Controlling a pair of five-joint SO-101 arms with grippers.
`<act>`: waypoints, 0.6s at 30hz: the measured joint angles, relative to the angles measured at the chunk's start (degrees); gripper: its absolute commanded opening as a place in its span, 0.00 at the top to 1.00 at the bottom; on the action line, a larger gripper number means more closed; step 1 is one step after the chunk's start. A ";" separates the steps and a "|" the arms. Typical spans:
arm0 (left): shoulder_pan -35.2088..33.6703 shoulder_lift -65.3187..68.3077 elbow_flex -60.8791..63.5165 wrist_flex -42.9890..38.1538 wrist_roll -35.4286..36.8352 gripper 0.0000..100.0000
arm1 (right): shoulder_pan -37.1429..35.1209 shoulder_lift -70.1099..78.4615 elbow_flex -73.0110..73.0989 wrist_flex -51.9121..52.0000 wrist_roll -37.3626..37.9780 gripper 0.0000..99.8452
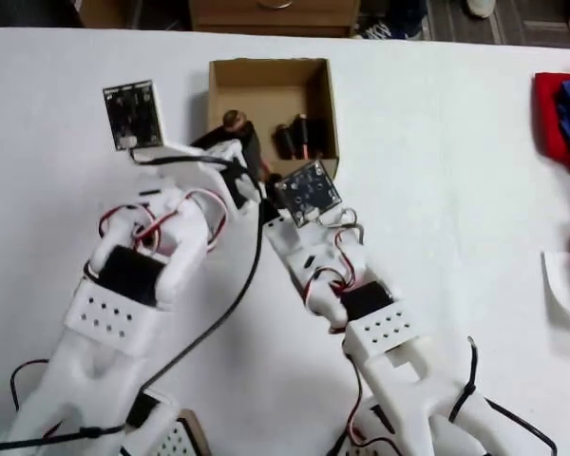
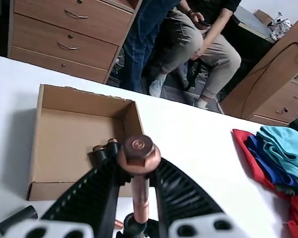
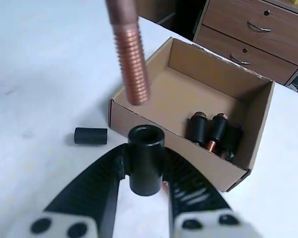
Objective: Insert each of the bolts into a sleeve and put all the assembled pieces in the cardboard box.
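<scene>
The left gripper [image 2: 135, 173] is clamped on the copper-coloured hex-head metal bolt [image 2: 138, 151], shank down; the right gripper [image 3: 146, 171] pinches the short black cylindrical sleeve [image 3: 146, 148] upright; the threaded tip hangs just above its mouth, slightly off-centre. Insertion is in hand; next, I judge, centre and lower. The brown cardboard box [image 3: 198, 159], just beyond both grippers, holds assembled pieces [image 3: 213, 131]; a spare black sleeve [image 3: 90, 136] lies beside it.

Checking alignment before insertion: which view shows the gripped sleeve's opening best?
Right wrist view: the sleeve stands upright in the right gripper, mouth open below the bolt's threaded tip. Left wrist view catches a sliver under the bolt; the high view's arms hide it.
</scene>
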 measured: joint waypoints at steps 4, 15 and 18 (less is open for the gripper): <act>0.26 1.76 0.00 -0.26 0.00 0.97 | 0.00 -0.44 0.00 0.00 0.00 0.98; 0.18 3.60 0.00 -2.46 0.00 0.97 | 0.00 -8.79 8.09 -4.48 0.00 0.98; 0.70 3.60 0.00 -2.46 0.09 0.97 | 0.00 -8.79 8.18 -4.48 0.00 0.98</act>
